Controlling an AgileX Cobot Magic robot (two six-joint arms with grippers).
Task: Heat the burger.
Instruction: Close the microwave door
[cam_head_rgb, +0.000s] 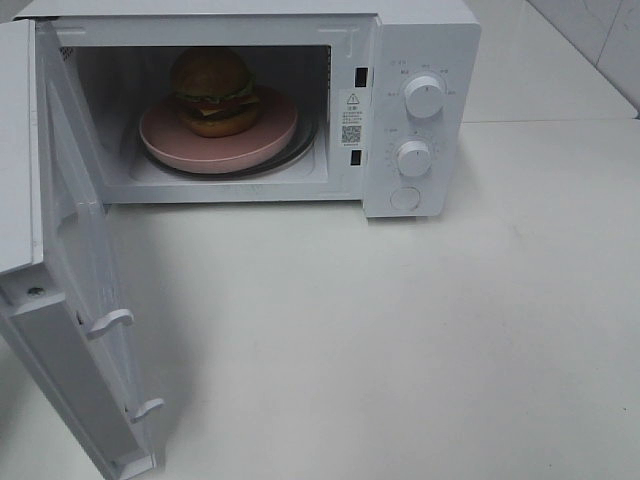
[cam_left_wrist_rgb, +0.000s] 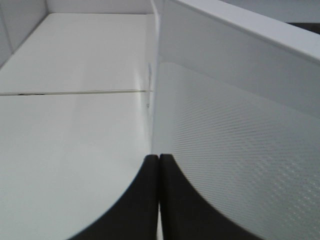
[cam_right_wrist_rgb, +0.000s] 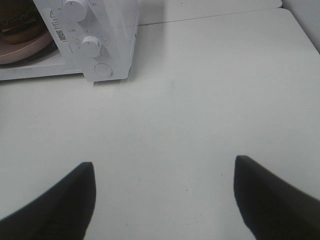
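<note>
The left gripper (cam_left_wrist_rgb: 159, 159) is pressing its two dark fingers (cam_left_wrist_rgb: 142, 200) flat together. The right gripper (cam_right_wrist_rgb: 164, 162) is holding its prongs (cam_right_wrist_rgb: 55, 205) spread wide, gripping nothing.

**Little Legible Print on the Microwave**

The white box-shaped microwave (cam_head_rgb: 420, 60) carries one small white rectangular sticker (cam_head_rgb: 350, 115) on its front frame, between the cooking cavity and the control panel. At the sticker's top stands a triangular warning sign, with several lines of fine print below it (too small to read) and a square QR code at the bottom. Faint grey scale marks ring the upper round white knob (cam_head_rgb: 424, 97) and the lower round white knob (cam_head_rgb: 413, 157); none can be read.
</note>
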